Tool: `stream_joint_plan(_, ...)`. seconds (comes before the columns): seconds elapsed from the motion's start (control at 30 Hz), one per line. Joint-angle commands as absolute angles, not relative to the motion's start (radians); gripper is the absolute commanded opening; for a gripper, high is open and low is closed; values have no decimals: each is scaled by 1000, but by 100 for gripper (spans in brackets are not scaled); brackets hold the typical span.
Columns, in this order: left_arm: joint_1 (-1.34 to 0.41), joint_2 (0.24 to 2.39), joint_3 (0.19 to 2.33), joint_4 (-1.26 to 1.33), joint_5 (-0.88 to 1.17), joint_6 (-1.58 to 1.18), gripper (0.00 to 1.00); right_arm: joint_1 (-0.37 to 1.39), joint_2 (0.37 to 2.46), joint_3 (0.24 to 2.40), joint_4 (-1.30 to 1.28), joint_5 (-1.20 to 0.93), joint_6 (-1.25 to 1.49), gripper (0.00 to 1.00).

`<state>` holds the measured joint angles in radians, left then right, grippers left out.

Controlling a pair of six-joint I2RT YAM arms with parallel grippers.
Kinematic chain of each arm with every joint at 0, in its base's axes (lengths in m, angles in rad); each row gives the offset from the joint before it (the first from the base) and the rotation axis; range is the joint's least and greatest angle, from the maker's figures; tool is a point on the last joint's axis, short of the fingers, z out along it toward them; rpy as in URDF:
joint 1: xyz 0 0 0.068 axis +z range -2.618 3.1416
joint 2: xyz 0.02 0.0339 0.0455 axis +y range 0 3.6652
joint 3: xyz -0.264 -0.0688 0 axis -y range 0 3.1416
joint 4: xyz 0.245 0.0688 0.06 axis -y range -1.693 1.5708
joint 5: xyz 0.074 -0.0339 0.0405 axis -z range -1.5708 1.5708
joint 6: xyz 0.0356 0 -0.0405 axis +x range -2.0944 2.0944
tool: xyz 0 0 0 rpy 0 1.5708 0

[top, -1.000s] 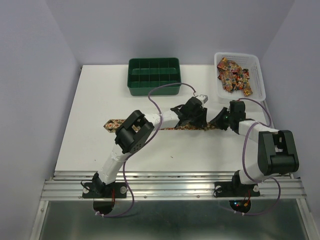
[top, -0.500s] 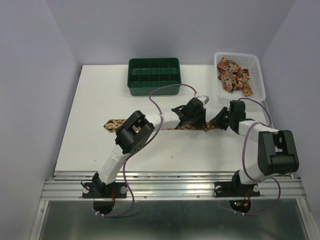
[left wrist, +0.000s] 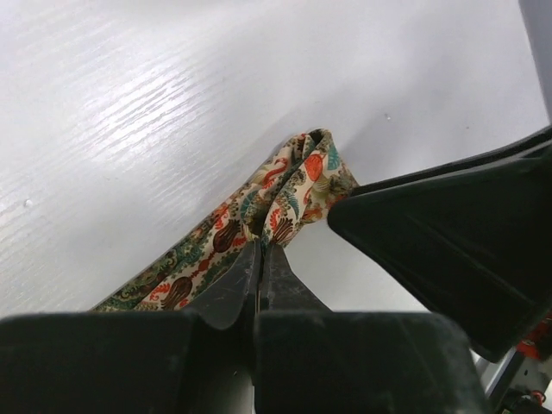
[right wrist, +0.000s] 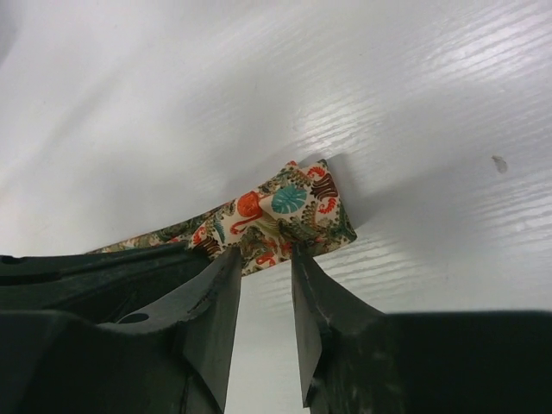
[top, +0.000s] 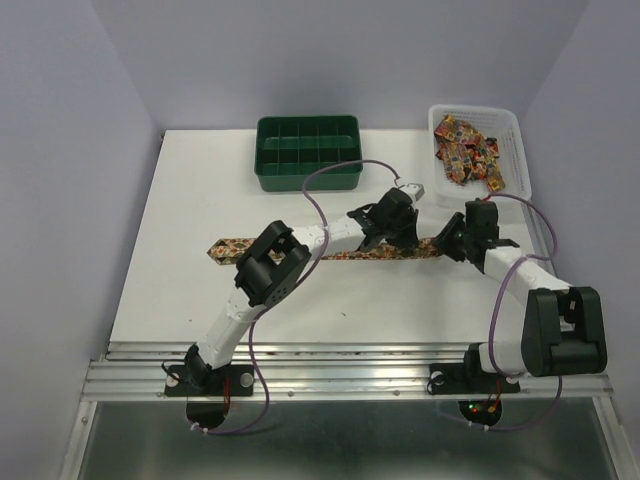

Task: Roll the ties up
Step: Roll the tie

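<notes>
Matte white wood-grain table [top: 180, 290]. At its far edge are a green gridded tray [top: 300, 182] and a white slatted basket [top: 520, 150] of folded ties [top: 468, 150]. A long paisley tie [left wrist: 293, 190] lies mid-table. The left gripper [left wrist: 260, 250] pinches its folded end. The right gripper [right wrist: 266, 254] has its fingers slightly spread there.

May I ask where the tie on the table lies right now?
In the top view, the tie stretches across mid-table, nearer than the green tray, its folded right end pinched by the left gripper, beside the right gripper.

left pincer [left wrist: 260, 248]: closed on tie [left wrist: 297, 185] fold | right pincer [right wrist: 266, 252]: seemingly eased wider, nudged rightward
</notes>
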<state>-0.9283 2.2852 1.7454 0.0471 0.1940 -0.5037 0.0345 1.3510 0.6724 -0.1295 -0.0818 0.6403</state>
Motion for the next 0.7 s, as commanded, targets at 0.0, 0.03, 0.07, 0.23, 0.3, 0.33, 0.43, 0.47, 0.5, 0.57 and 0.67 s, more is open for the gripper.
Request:
stream_joint_plan(0.0, -923, 2301, 1778, 34, 199, -483, 0, 44, 1324, 713, -186, 37, 598, 37)
stream_joint_plan(0.03, -920, 2304, 1773, 31, 201, -485, 0, 43, 1333, 715, -190, 50, 592, 38)
stream_joint_plan(0.07, -917, 2303, 1772, 28, 201, -486, 0, 41, 1341, 716, -198, 57, 589, 39)
stream_joint_plan(0.23, -911, 2306, 1758, 23, 215, -480, 0, 43, 1365, 693, -155, 41, 552, 42)
stream_joint_plan(0.3, -911, 2306, 1756, 23, 225, -472, 0, 41, 1370, 684, -114, 46, 545, 43)
stream_joint_plan(0.33, -913, 2306, 1755, 23, 244, -472, 0, 41, 1371, 681, -97, 49, 543, 43)
stream_joint_plan(0.43, -911, 2306, 1758, 25, 264, -453, 0, 40, 1379, 654, -17, 22, 541, 45)
stream_joint_plan(0.47, -911, 2306, 1756, 25, 264, -449, 0, 40, 1384, 652, -9, 11, 540, 45)
stream_joint_plan(0.5, -911, 2304, 1758, 25, 262, -446, 0, 41, 1391, 647, 21, 6, 545, 45)
stream_joint_plan(0.57, -910, 2307, 1764, 20, 259, -433, 0, 41, 1404, 644, 23, 15, 551, 46)
stream_joint_plan(0.67, -908, 2319, 1784, 8, 262, -420, 0, 41, 1437, 643, 14, 40, 581, 46)
